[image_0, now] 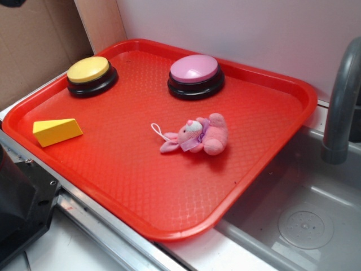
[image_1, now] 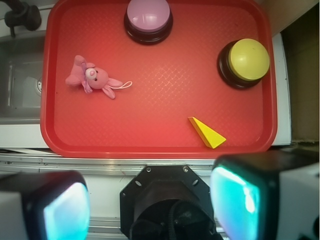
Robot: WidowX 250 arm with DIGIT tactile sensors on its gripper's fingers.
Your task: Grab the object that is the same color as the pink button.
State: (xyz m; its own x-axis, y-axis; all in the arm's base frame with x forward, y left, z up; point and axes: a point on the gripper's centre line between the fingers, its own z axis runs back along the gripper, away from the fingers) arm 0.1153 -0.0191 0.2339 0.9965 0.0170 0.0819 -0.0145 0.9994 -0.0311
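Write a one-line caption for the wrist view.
Open hand hangs off the red tray holding pink bunny, two buttons, yellow wedge.

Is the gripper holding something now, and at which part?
Nothing is held. The gripper is open, above the tray's near edge, and the pink bunny lies untouched on the tray.

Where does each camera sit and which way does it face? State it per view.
Exterior: off the tray's corner, raised, looking down across it to the back wall; a dark robot part shows at lower left.
Wrist: on the arm, high above the tray's near edge, looking straight down; the open gripper's fingers fill the bottom.
Shared: pink bunny, pink button, yellow button, yellow wedge.
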